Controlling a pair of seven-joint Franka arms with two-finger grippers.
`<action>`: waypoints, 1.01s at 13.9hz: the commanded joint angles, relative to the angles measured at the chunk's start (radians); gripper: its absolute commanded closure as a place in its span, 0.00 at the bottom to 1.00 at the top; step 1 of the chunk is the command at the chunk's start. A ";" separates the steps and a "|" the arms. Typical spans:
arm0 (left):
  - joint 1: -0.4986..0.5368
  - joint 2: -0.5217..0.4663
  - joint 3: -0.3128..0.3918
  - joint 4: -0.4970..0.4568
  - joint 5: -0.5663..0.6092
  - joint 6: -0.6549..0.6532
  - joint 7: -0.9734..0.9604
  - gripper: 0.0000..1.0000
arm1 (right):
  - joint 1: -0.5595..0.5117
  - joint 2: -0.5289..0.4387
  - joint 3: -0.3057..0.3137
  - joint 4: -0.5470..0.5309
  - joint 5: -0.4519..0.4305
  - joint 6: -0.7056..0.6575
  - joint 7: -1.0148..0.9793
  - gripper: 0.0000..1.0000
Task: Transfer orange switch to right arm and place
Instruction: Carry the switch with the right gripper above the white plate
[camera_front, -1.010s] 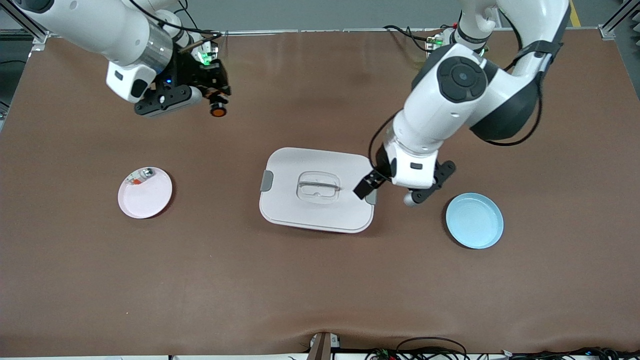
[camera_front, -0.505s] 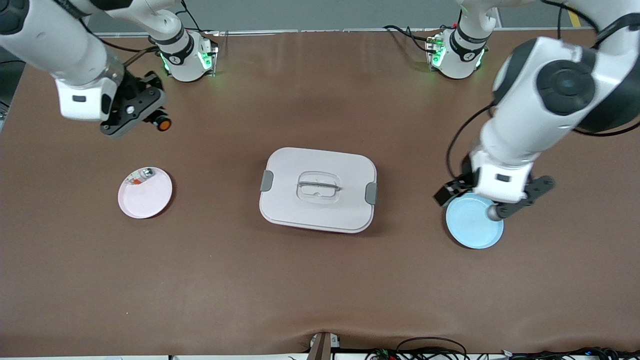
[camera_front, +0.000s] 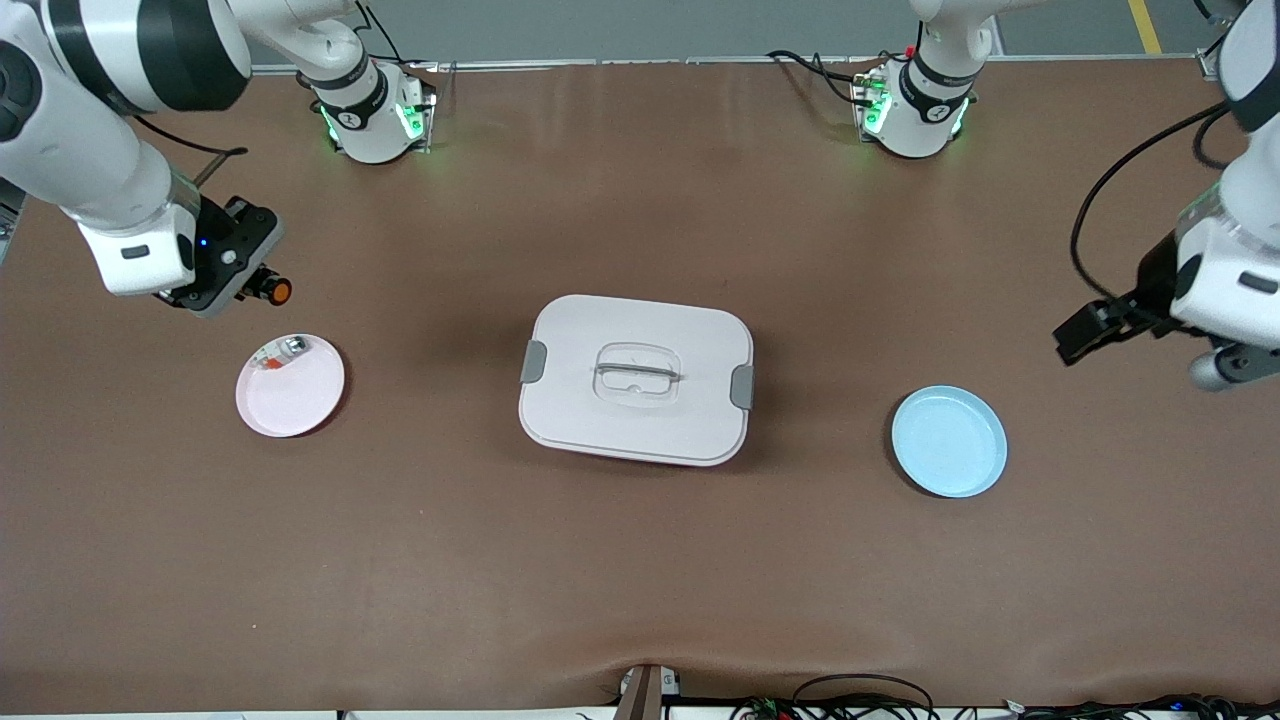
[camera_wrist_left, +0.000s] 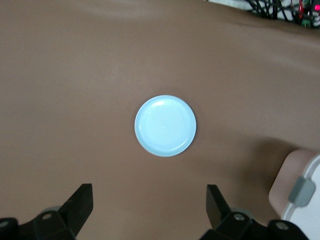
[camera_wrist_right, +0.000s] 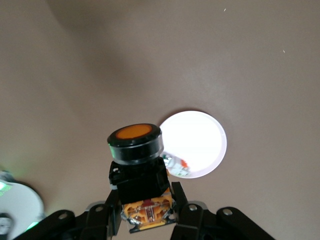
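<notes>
The light blue plate (camera_front: 949, 441) lies bare on the brown table (camera_front: 640, 560), nearest the front camera among the things on it, toward the left arm's end. Above the table just off that plate hangs the left gripper (camera_wrist_left: 149, 210), its two fingers spread wide and holding nothing; the plate sits well apart from the fingertips in the left wrist view. At the table's middle rests the white lidded box (camera_front: 636, 379) with grey clasps at its ends and a clear handle on its lid. Toward the right arm's end, about level with the box, the pale pink plate (camera_front: 290, 385) carries the small silver-and-red part (camera_front: 280, 353) near its rim. High above the table, beyond that plate's farther edge, hovers the right gripper (camera_wrist_right: 145, 212), its fingers closed on the black body of the orange switch (camera_wrist_right: 136, 150), whose round orange cap points away from the wrist. The switch is held clear of the table, high over bare brown surface beside the pink plate.
</notes>
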 joint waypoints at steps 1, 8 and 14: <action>-0.066 -0.121 0.131 -0.087 -0.105 -0.026 0.088 0.00 | -0.086 -0.049 0.016 -0.167 -0.027 0.186 -0.158 1.00; -0.190 -0.261 0.282 -0.212 -0.156 -0.065 0.260 0.00 | -0.236 0.134 0.017 -0.259 -0.036 0.487 -0.341 1.00; -0.187 -0.258 0.273 -0.207 -0.152 -0.085 0.257 0.00 | -0.269 0.328 0.017 -0.259 -0.036 0.705 -0.390 1.00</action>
